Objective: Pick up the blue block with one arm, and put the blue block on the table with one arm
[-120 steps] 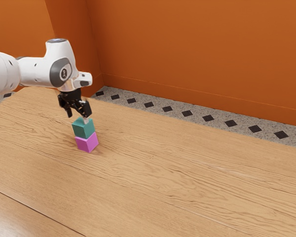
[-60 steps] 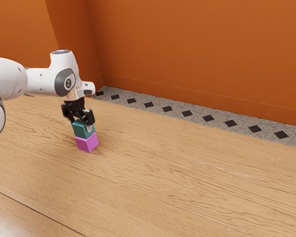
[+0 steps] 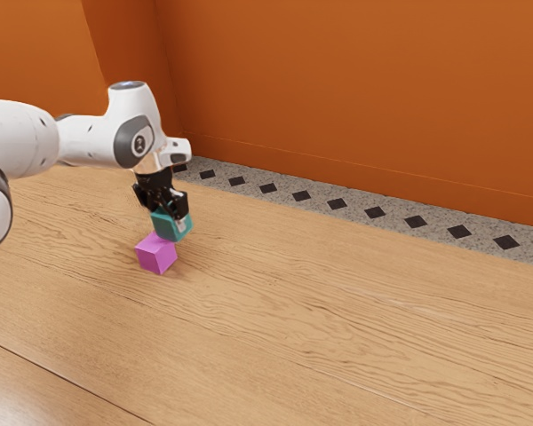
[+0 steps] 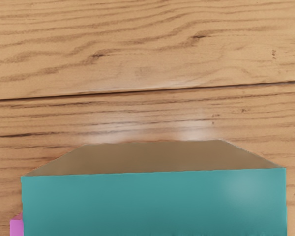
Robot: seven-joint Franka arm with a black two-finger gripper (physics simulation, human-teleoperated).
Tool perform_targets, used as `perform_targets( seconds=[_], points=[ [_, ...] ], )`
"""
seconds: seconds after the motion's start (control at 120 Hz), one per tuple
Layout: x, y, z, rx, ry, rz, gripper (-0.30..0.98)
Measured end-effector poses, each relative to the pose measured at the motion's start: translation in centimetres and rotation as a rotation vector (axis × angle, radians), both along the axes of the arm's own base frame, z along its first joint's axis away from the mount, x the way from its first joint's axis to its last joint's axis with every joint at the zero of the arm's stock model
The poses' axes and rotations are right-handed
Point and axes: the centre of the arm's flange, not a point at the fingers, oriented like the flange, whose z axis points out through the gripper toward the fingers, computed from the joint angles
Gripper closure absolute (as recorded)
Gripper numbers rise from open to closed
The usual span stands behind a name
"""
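We count two blocks: our gripper (image 3: pixel 170 216), fingers partly open, clasps one blue block (image 3: pixel 167 229) above one pink block (image 3: pixel 155 256).

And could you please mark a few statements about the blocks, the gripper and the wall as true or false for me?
1. The gripper is shut on the blue-green block. True.
2. The magenta block is held in the gripper as well. False: it rests on the table.
3. Two blocks can be seen in the exterior view. True.
4. The blue-green block has been set down on the table. False: the gripper holds it up off the table.
5. The wall beyond the table is orange. True.
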Motion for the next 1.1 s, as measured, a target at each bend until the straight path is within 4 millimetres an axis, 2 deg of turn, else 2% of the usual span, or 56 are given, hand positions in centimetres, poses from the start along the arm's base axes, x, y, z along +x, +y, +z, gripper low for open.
perform_targets(
  seconds=[0.083,0.175,0.25,0.308,0.433,0.517,0.608,0.683,0.792,0.867,0.992,1.042,1.1],
  points=[
    [0.4,-2.3,-0.4,-0.003,0.003,-0.027,0.35],
    [0.8,-4.6,-1.6,-0.012,0.02,-0.052,0.34],
    [1.0,-5.7,-2.9,-0.015,0.034,-0.062,0.35],
    [1.4,-6.2,-3.5,-0.015,0.039,-0.065,0.34],
    [1.7,-6.6,-4.1,-0.018,0.044,-0.068,0.22],
    [1.9,-6.8,-3.8,-0.018,0.038,-0.071,0.15],
    [2.3,-6.9,-2.3,-0.006,0.016,-0.08,0.1],
    [2.2,-7.2,0.5,0.016,0.0,-0.098,0.07],
    [0.9,-8.3,8.3,0.055,-0.042,-0.128,0.04],
    [-0.5,-8.7,13.1,0.087,-0.054,-0.143,0.03],
    [-2.3,-8.6,22.1,0.149,-0.065,-0.142,0.02],
    [-3.8,-8.5,24.6,0.165,-0.045,-0.138,0.01],
    [-5.4,-9.1,26.2,0.183,-0.009,-0.144,0.01]
  ],
)
